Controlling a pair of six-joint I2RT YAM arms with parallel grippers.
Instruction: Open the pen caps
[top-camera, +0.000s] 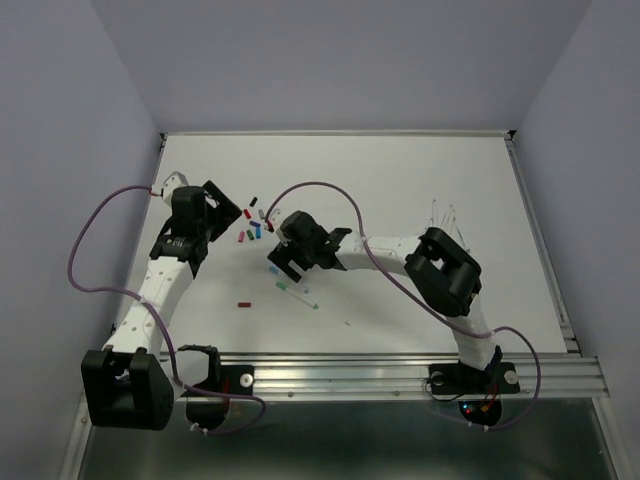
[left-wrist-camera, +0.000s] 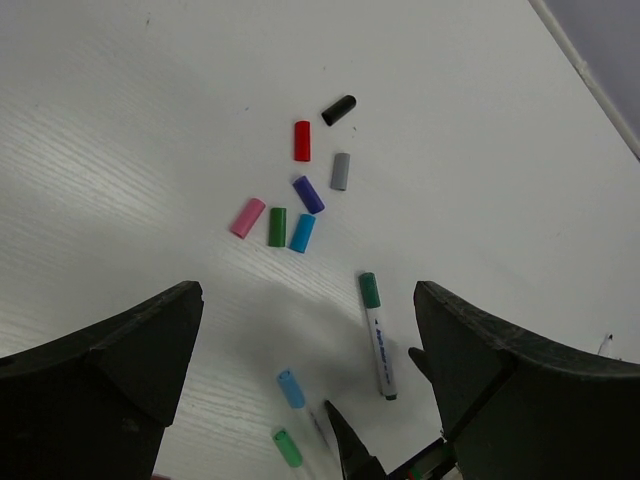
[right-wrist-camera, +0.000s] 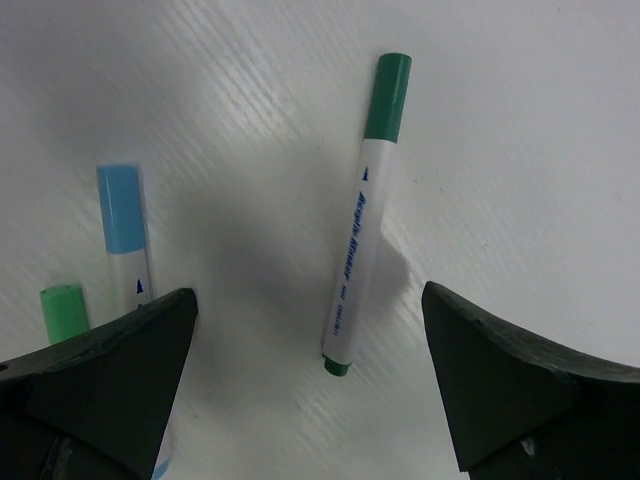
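Several loose pen caps (left-wrist-camera: 302, 141) in black, red, grey, purple, pink, green and blue lie in a cluster, also seen in the top view (top-camera: 255, 226). A white pen with a dark green cap (right-wrist-camera: 388, 96) lies between my right gripper's open fingers (right-wrist-camera: 308, 300), not held; it also shows in the left wrist view (left-wrist-camera: 377, 335). Beside it lie pens with a light blue cap (right-wrist-camera: 120, 208) and a light green cap (right-wrist-camera: 63, 310). My left gripper (left-wrist-camera: 308, 330) is open and empty, above the table near the loose caps. In the top view, the right gripper (top-camera: 283, 262) hovers just right of the left gripper (top-camera: 222, 212).
A single red cap (top-camera: 244, 303) lies apart toward the near left. Thin pale pen barrels (top-camera: 445, 215) lie at the back right beside the right arm. A metal rail (top-camera: 400, 372) runs along the near edge.
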